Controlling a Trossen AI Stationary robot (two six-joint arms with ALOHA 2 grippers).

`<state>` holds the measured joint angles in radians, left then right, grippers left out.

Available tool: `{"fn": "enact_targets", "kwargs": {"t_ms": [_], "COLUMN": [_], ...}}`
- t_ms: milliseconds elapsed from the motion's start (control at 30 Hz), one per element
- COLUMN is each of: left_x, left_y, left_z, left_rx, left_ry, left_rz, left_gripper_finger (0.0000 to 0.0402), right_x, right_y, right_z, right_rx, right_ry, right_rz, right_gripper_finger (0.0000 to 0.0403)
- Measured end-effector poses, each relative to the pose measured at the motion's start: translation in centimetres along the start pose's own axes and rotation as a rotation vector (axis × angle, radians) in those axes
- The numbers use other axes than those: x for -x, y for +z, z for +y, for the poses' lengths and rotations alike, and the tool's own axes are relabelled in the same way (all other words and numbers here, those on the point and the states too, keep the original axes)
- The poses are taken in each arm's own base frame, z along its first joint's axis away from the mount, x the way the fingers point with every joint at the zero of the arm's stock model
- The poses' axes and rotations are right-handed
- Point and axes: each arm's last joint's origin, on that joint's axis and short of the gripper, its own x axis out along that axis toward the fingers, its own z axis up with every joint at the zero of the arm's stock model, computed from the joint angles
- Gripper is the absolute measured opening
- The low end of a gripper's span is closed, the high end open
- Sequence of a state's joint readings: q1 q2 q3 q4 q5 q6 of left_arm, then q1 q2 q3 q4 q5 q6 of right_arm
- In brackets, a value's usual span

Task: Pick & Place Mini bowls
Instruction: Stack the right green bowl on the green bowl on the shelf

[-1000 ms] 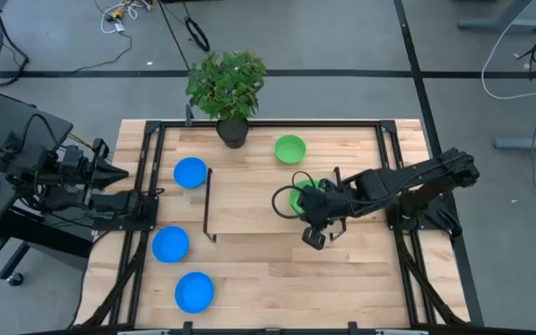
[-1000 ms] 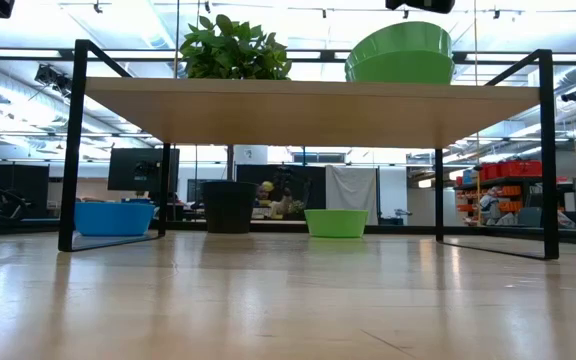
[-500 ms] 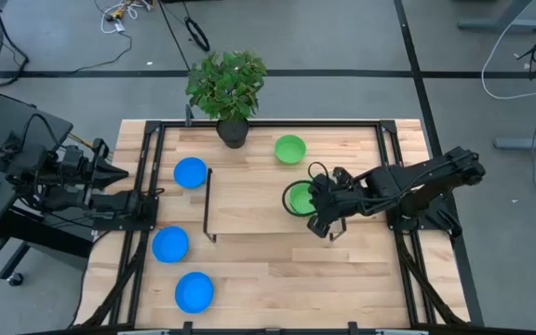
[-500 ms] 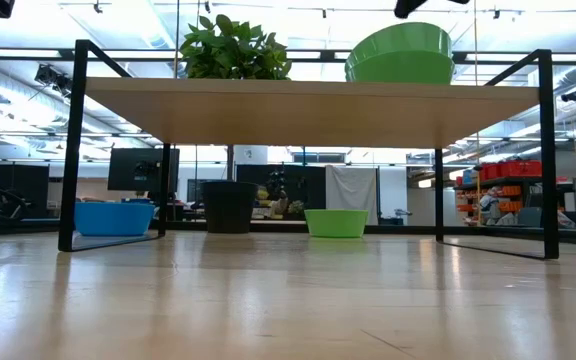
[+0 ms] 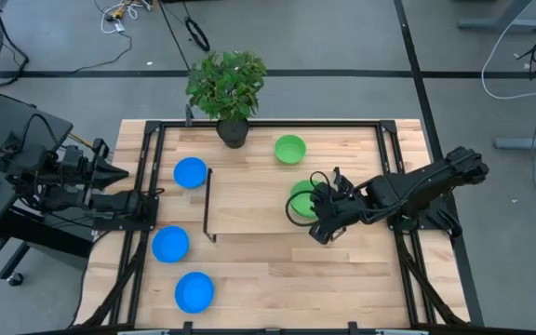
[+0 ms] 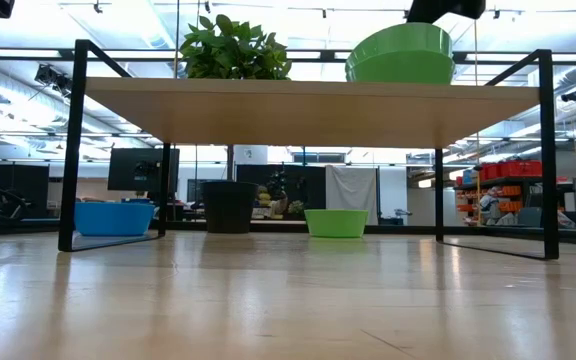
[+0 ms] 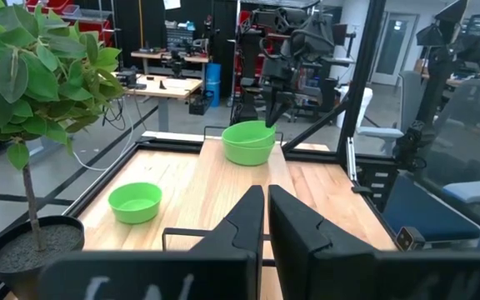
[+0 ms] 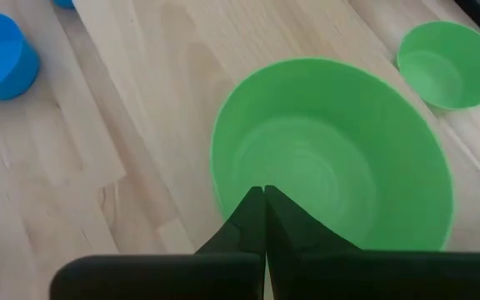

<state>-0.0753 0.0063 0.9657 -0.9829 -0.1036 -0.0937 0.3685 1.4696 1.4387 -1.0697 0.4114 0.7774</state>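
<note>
A green mini bowl (image 5: 301, 197), seemingly two nested, stands on the raised wooden shelf (image 5: 249, 200). My right gripper (image 8: 263, 193) is shut and slants down over the bowl's inside, near the rim. It also shows from across the table as the right gripper (image 7: 273, 117). Another green bowl (image 5: 289, 148) rests on the table beyond the shelf. Three blue bowls (image 5: 191, 172), (image 5: 170, 244), (image 5: 194, 291) sit on the table at the left. My left gripper (image 7: 265, 204) waits shut at the table's left edge, pointing level. My right gripper holds its shut fingertips (image 8: 255, 198) just above the green bowl's near rim (image 8: 223, 208), coming from above at a slant. Whether they touch the bowl I cannot tell. The bowl stands upright on the shelf.
A leafy plant in a dark pot (image 5: 233, 130) stands at the far edge. The shelf's black frame legs (image 6: 73, 150) stand on the table, with open room under the shelf (image 6: 308, 100). Bare wood lies at the near right (image 5: 324, 288).
My right gripper has shifted a little toward the table's right edge and turned at the wrist, staying shut above the green bowl. The bowl has stayed in place on the shelf.
</note>
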Motion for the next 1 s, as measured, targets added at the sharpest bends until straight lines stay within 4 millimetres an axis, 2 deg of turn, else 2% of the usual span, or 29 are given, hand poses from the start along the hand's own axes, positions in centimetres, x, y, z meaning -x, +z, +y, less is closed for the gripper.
{"fn": "enact_targets", "kwargs": {"t_ms": [700, 1000], "left_x": [0.00, 0.00], "left_y": [0.00, 0.00], "left_z": [0.00, 0.00], "left_rx": [0.000, 0.000], "left_ry": [0.000, 0.000], "left_rz": [0.000, 0.000], "left_gripper_finger": [0.0023, 0.0023], "right_x": [0.04, -0.04], "right_y": [-0.18, -0.19], "right_z": [0.17, 0.00], "right_rx": [0.002, -0.018], "right_ry": [0.044, -0.069], "right_rz": [0.044, -0.064], "right_gripper_finger": [0.0000, 0.0000]}}
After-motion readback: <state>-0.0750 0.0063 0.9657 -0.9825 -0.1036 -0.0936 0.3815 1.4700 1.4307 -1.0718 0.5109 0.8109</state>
